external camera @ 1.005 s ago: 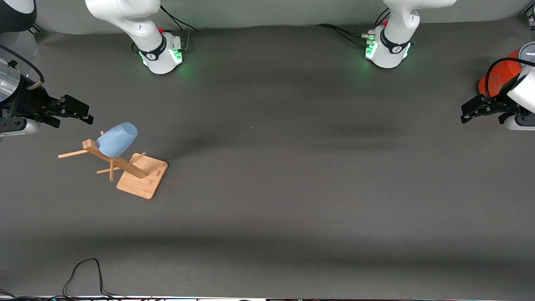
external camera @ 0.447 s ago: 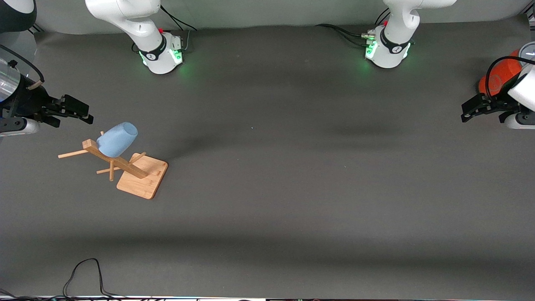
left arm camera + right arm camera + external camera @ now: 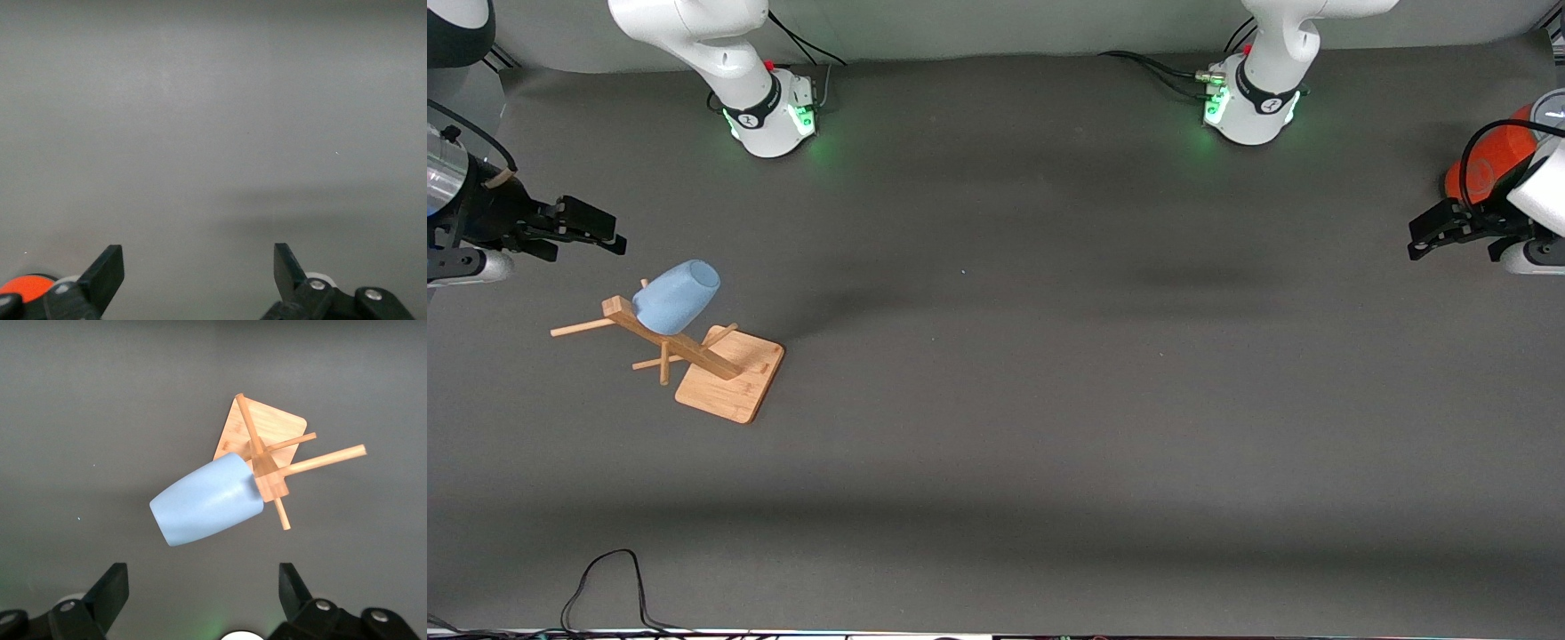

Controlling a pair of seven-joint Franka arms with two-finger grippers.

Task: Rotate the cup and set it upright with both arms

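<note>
The pale-blue cup (image 3: 678, 296) hangs tilted on a peg of the wooden rack (image 3: 729, 384), its mouth on the peg and its closed bottom pointing up and outward. My right gripper (image 3: 607, 235) hovers open over the table at the right arm's end, close to the cup but apart from it. In the right wrist view the cup (image 3: 207, 499) and rack (image 3: 267, 457) lie ahead of the open gripper (image 3: 201, 588), with nothing between its fingers. My left gripper (image 3: 1416, 242) waits open and empty at the left arm's end; the left wrist view shows its gripper (image 3: 199, 270) over bare table.
An orange cylinder (image 3: 1487, 162) stands at the left arm's end, partly hidden by that arm, and shows as an orange patch (image 3: 20, 287) in the left wrist view. A black cable (image 3: 609, 582) loops at the table edge nearest the front camera. The table is a dark grey mat (image 3: 1005, 373).
My right gripper has shifted slightly toward the robots' bases. The cup, the rack and the left arm have not moved.
</note>
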